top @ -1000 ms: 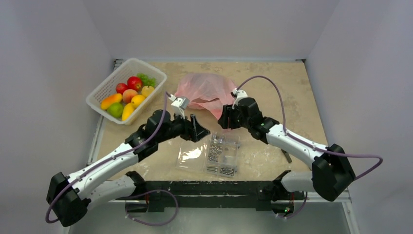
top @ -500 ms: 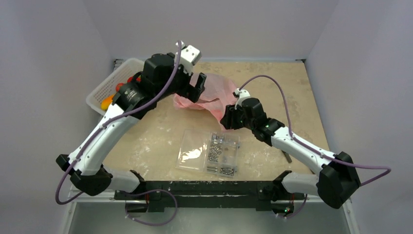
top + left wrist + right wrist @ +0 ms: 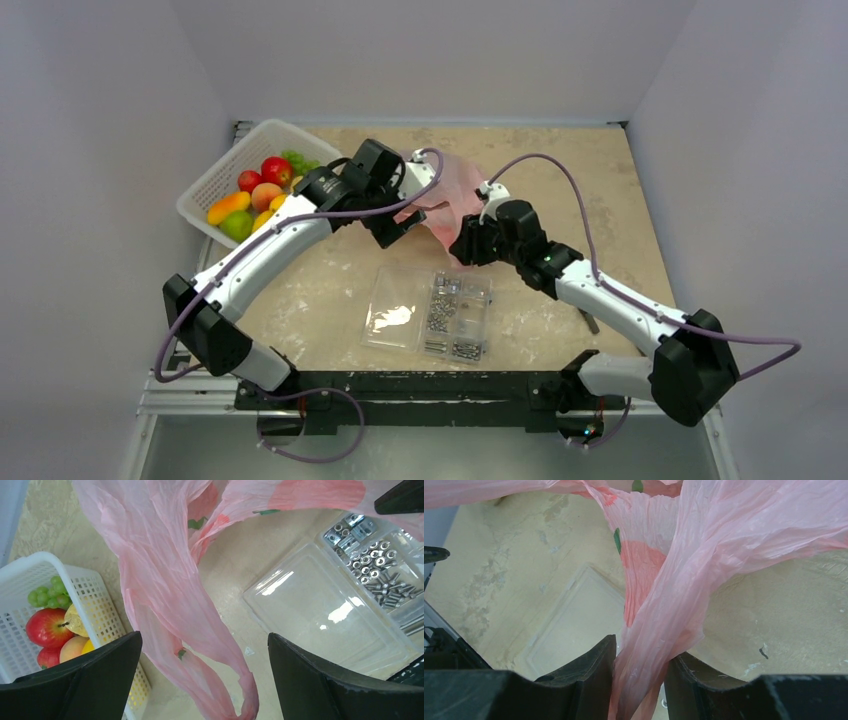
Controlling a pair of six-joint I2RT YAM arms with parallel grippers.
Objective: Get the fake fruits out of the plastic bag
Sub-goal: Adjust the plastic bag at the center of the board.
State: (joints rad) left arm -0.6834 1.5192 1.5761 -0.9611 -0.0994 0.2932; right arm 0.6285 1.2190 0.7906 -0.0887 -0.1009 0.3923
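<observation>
One fold of the plastic bag sits pinched in the right gripper; left gripper, at the bag's nine o'clock, gapes wide.

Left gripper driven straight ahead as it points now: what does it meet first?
The bag: its pink strip hangs between the open fingers of the left gripper, right in line. Past it lies the table; depth is unclear.

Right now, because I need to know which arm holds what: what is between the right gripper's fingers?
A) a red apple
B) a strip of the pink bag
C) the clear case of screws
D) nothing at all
B: in the right wrist view, the right gripper is closed around a bunched strip of the pink plastic bag, which fills the gap between its fingers.
</observation>
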